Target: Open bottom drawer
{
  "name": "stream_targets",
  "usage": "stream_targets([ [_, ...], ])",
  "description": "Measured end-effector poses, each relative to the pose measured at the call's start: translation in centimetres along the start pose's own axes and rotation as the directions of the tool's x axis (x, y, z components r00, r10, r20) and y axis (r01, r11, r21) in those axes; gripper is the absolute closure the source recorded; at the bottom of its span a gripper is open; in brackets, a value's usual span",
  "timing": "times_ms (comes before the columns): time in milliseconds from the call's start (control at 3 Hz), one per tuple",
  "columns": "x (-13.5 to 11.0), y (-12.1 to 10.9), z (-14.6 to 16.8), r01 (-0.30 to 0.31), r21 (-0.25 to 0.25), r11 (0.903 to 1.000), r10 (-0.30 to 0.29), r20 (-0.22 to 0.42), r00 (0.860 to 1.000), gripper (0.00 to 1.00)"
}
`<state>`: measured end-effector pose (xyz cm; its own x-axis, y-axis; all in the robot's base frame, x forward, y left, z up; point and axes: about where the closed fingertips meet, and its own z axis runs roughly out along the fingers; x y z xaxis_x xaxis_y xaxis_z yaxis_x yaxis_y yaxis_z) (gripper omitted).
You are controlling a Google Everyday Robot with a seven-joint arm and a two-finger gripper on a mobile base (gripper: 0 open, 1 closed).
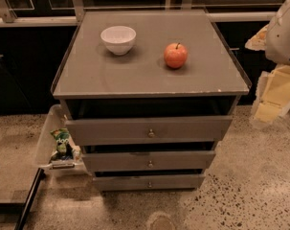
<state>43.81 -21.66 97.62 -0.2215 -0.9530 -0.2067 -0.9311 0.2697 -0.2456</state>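
The bottom drawer (149,182) is the lowest and slimmest of three grey fronts on a grey cabinet, with a small round metal knob (150,184) at its centre. A narrow dark gap shows above its front. The mid-sized drawer (149,161) and the tallest drawer (149,128) sit above it. My gripper (273,97) is at the right edge of the camera view, pale yellow and white. It is higher than the cabinet top, well to the right of the drawers, and touches nothing.
A white bowl (118,38) and a red apple (175,55) stand on the cabinet top (144,75). A clear plastic bin (46,133) with a green snack bag (62,143) stands on the floor at the cabinet's left side. Speckled floor (240,186) lies in front.
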Motion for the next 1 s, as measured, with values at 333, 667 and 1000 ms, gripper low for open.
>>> stream_targets([
  [333,0.0,0.0,0.0,0.000,0.000,1.0000,0.000,0.000,1.000,0.00],
  [667,0.5,1.7,1.8,0.010,-0.030,0.9995,-0.009,0.020,1.000,0.00],
  [1000,1.2,4.9,5.2,0.062,-0.066,0.9959,-0.060,0.024,0.998,0.00],
])
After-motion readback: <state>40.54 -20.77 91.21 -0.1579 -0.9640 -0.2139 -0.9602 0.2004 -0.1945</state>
